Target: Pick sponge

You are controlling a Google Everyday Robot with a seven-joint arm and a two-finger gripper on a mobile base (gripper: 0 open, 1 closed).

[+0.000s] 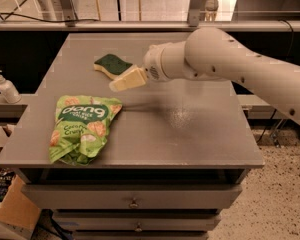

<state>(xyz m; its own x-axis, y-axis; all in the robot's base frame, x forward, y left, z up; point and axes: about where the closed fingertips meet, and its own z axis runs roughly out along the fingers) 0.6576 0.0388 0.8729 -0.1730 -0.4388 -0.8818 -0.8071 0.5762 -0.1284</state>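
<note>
One table [205, 134] carries everything, and one arm [225, 54] reaches over it from the right. On the table lie one snack bag [80, 129] and one sponge [111, 64], the sponge flat at the far left part. The gripper [117, 84] hangs just in front of the sponge; whether it is spread or closed I cannot tell. I judge the approach nearly done, while the grasp and the lift are not yet done
</note>
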